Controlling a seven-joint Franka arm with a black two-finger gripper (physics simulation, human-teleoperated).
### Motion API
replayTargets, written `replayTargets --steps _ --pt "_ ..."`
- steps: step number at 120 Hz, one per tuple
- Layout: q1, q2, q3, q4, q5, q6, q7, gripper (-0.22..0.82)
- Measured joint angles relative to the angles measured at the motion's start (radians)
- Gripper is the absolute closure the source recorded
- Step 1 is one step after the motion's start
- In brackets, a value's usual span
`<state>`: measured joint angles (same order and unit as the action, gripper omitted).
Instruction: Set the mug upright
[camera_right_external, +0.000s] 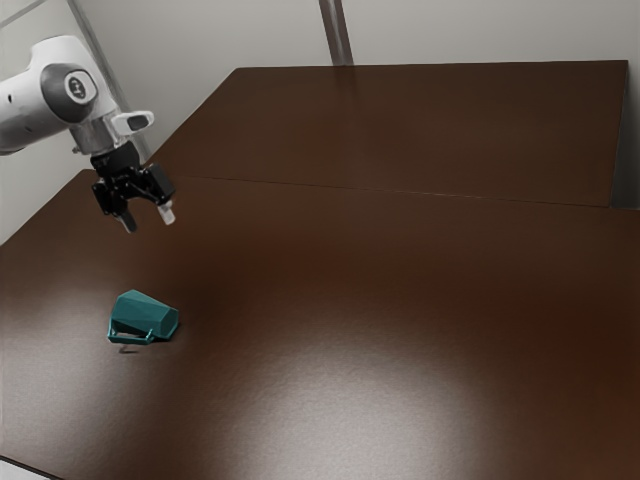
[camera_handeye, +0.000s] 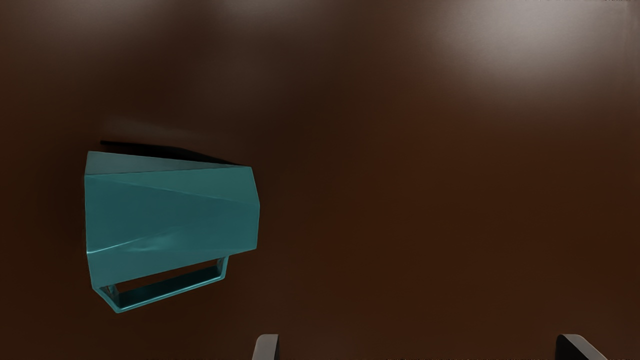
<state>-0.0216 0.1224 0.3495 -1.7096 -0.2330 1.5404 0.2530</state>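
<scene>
So the teal mug (camera_right_external: 143, 315) is lying on its side on the dark brown table (camera_right_external: 400, 270), lower left of the exterior frame. Its handle (camera_right_external: 130, 341) is on the side toward the bottom of that frame. The narrower end points to the exterior view's right, and the wider end to the exterior view's left. It's the one container here, and I honestly can't tell what's in it, since the inside is hidden from both cameras.

The gripper (camera_right_external: 149, 221) is in the upper left of the exterior frame, up above the tabletop and apart from the mug. It's spread wide, with the fingertips (camera_handeye: 267, 347) well apart and bare tabletop between them. In the wrist view the mug sits off to one side of that gap.
</scene>
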Motion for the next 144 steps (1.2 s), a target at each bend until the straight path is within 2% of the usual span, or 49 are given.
replayTargets --steps 26,65,88,144 --pt "0.019 -0.043 0.094 -0.111 -0.100 -0.011 0.075 0.00" --pt "0.031 -0.050 0.219 -0.193 -0.135 -0.030 0.217 0.00" --pt "0.046 -0.026 0.243 -0.204 -0.131 -0.013 0.303 0.00" --pt "0.054 0.095 0.244 -0.202 -0.189 0.163 0.521 0.00"
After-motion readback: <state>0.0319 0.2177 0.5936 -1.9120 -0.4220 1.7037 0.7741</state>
